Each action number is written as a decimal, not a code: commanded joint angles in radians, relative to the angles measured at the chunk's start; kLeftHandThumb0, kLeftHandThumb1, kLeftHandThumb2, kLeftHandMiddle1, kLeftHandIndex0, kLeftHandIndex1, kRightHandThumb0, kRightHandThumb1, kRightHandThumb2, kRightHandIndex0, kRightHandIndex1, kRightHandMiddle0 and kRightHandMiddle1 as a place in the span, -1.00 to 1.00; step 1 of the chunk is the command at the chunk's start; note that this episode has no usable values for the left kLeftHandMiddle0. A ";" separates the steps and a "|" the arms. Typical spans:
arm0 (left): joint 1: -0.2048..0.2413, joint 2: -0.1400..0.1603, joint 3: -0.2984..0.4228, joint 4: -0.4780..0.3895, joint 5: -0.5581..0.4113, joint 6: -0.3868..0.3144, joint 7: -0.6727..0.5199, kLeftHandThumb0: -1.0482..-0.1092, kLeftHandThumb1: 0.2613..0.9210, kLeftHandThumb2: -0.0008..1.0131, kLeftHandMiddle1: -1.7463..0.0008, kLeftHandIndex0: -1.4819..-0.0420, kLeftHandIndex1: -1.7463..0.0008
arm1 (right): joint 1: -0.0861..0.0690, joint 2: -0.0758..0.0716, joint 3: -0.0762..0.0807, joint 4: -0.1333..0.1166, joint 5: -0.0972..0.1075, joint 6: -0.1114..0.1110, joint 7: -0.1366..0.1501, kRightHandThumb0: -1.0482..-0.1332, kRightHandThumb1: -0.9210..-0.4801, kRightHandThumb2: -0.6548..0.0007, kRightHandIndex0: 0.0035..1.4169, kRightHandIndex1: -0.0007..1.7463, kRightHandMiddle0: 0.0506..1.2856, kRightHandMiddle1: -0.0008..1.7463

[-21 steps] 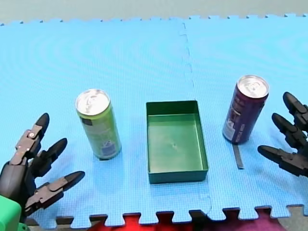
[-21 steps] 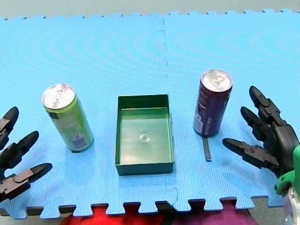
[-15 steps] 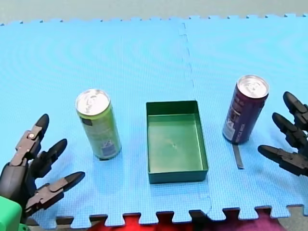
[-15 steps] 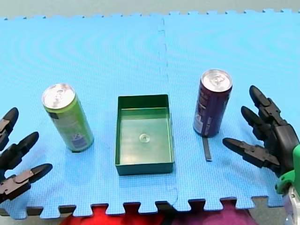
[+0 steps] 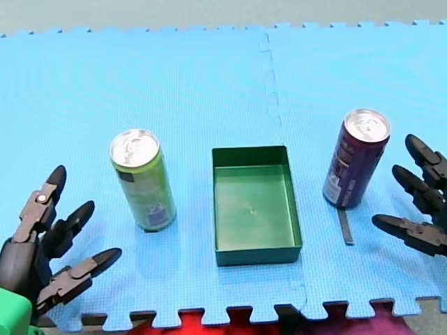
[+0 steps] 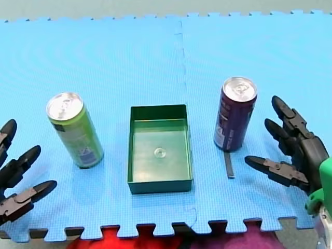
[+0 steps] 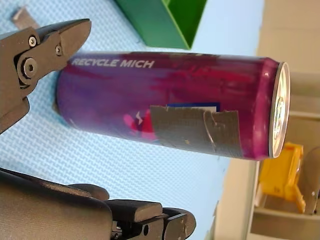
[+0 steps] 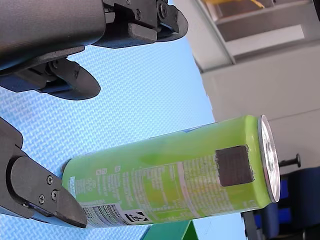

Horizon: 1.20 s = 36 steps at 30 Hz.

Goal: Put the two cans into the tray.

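Standing upright on the blue foam mat [image 5: 174,84], the green can [image 5: 143,180] is sitting to the left of the green tray [image 5: 257,255], near its left wall but apart from it. The purple can [image 5: 355,159] is standing upright on the other side, to the right of the tray and about as near to it, so both cans are resting on the mat outside the tray. A short grey strip [image 5: 345,227] is lying flat on the mat just near of the purple can's base.

The left hand [image 5: 42,255] is hovering at the near left corner of the mat, nearer and to the left of the green can and apart from it. Its fingers are reaching out uncurled toward the can and gripping nothing. The right hand [image 6: 293,155] is hovering at the right edge, just right of the purple can without touching it. Its fingers are likewise extended and holding nothing.

The first wrist view is showing the purple can with a grey tape patch [image 7: 192,127] on its side, with dark fingertips [image 7: 50,40] framing the can's lower part. The second wrist view is showing the green can bearing a square grey patch [image 8: 232,165] near its top, and dark fingers [image 8: 55,82] are showing beside its lower part.
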 commanded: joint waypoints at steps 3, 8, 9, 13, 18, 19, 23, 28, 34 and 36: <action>-0.002 0.005 0.003 -0.001 0.004 0.000 0.003 -1.00 0.32 -0.97 0.99 0.83 0.99 | -0.017 -0.007 0.008 0.011 -0.011 0.013 -0.016 -1.00 0.00 0.96 -0.73 -0.99 -0.83 -1.00; 0.001 0.008 0.002 -0.008 0.013 -0.001 0.009 -1.00 0.35 -0.97 0.99 0.82 0.99 | -0.052 0.002 0.009 0.037 -0.011 0.038 -0.031 -1.00 -0.06 0.95 -0.70 -0.98 -0.83 -1.00; 0.000 0.007 0.002 -0.006 0.015 -0.002 0.011 -1.00 0.36 -0.97 0.99 0.82 0.99 | -0.060 0.003 0.009 0.044 -0.011 0.043 -0.033 -1.00 -0.08 0.95 -0.69 -0.98 -0.83 -1.00; -0.001 0.007 0.004 -0.001 0.017 -0.006 0.013 -1.00 0.38 -0.97 0.99 0.81 0.99 | -0.080 0.002 0.006 0.064 -0.010 0.052 -0.032 -1.00 -0.14 0.95 -0.67 -0.98 -0.83 -1.00; -0.004 0.011 0.006 0.009 0.019 -0.016 0.014 -1.00 0.41 -0.97 0.99 0.80 0.99 | -0.099 0.016 -0.023 0.072 0.039 0.092 0.031 -1.00 -0.19 0.95 -0.63 -0.96 -0.83 -1.00; -0.004 0.011 0.006 0.010 0.020 -0.018 0.015 -1.00 0.41 -0.97 0.99 0.80 0.99 | -0.105 0.021 -0.035 0.074 0.057 0.110 0.051 -1.00 -0.20 0.95 -0.62 -0.96 -0.82 -1.00; -0.005 0.010 0.006 0.011 0.022 -0.022 0.018 -1.00 0.44 -0.96 0.99 0.79 0.98 | -0.125 0.029 -0.058 0.082 0.089 0.160 0.082 -1.00 -0.22 0.96 -0.57 -0.95 -0.81 -0.99; -0.001 0.009 0.007 0.007 0.019 -0.024 0.018 -1.00 0.47 -0.96 0.99 0.78 0.98 | -0.137 0.036 -0.070 0.081 0.095 0.177 0.094 -1.00 -0.23 0.97 -0.54 -0.94 -0.80 -0.99; 0.001 0.009 0.010 0.007 0.012 -0.026 0.015 -1.00 0.49 -0.97 0.99 0.76 0.98 | -0.148 0.053 -0.081 0.078 0.109 0.183 0.114 -1.00 -0.20 0.98 -0.52 -0.95 -0.79 -0.99; 0.001 0.010 0.011 0.006 0.010 -0.025 0.013 -1.00 0.49 -0.97 0.99 0.76 0.98 | -0.153 0.056 -0.080 0.076 0.105 0.184 0.115 -1.00 -0.19 0.99 -0.51 -0.95 -0.79 -0.99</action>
